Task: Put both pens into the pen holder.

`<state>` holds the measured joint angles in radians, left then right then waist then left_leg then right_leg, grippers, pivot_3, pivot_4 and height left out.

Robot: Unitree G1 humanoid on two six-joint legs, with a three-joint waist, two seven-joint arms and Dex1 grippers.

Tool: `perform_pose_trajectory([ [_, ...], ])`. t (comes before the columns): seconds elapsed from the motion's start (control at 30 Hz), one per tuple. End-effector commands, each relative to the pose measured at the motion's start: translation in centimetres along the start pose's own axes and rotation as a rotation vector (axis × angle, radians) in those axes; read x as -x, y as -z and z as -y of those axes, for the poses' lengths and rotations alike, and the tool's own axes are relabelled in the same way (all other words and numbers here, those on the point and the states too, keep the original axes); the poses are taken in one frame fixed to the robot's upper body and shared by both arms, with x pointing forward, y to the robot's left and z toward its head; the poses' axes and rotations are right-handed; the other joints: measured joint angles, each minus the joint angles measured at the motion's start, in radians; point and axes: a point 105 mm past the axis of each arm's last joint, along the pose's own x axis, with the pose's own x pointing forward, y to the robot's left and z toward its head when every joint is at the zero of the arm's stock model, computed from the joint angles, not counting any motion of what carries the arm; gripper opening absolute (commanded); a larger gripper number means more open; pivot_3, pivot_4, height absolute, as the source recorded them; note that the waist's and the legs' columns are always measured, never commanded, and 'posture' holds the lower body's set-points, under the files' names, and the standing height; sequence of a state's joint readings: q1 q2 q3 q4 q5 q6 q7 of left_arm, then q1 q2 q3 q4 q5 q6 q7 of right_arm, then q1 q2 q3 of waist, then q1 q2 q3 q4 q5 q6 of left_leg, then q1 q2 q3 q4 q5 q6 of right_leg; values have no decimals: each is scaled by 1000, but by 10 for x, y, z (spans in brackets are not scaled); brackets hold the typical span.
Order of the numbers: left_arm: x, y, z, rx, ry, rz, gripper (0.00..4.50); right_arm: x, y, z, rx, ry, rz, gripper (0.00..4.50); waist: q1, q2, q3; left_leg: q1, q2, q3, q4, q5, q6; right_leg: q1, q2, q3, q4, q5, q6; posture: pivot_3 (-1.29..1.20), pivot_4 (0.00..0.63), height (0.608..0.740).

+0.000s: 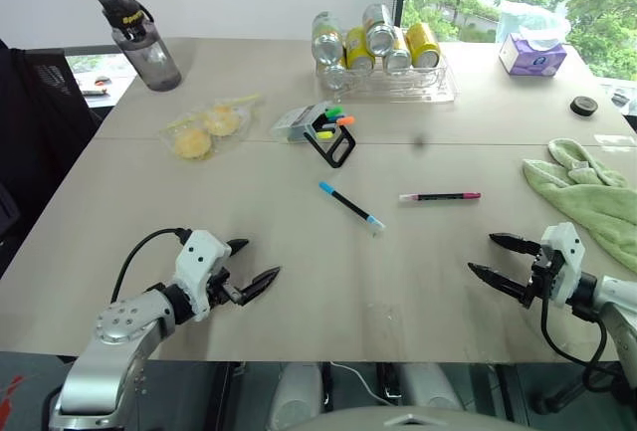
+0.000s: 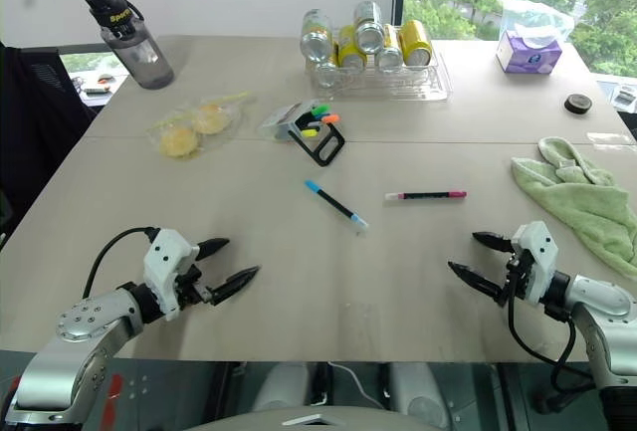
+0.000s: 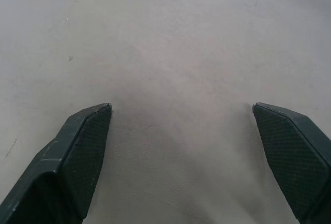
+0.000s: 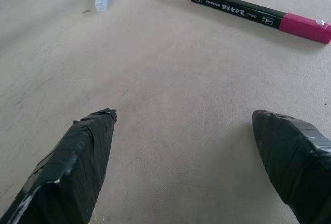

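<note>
Head stereo pair looks forward-down over table (image 1: 299,282) (near-identical overlap); wrist cameras skim tabletop close, along pincers.

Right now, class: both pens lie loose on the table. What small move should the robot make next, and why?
Probably reach the right pincer forward over the pink pen. Its fingers are open and empty, and that pen lies flat on the table closest ahead of it. The holder lies tipped over farther back, so it may need righting later.
</note>
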<state>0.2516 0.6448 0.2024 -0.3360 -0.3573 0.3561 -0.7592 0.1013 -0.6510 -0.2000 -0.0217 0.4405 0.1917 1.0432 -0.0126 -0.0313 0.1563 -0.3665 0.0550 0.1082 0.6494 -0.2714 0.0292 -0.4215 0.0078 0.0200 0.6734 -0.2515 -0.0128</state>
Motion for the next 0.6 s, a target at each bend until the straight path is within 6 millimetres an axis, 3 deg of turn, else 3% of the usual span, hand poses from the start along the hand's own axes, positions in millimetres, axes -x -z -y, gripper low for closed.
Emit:
perform_pose_trajectory([
  [0.03,-1,-7,2,-25,6,30,4500,0,-10,3,48,-13,13,4470,0,0,0,0,0,0,0,0,0,0,0,0,0,0,0,0,150,740],
  [0.6,-3,-12,2,-29,17,54,4500,1,-12,8,61,-14,13,4470,0,0,0,-1,0,-1,0,0,0,0,0,-1,0,0,0,0,150,740],
])
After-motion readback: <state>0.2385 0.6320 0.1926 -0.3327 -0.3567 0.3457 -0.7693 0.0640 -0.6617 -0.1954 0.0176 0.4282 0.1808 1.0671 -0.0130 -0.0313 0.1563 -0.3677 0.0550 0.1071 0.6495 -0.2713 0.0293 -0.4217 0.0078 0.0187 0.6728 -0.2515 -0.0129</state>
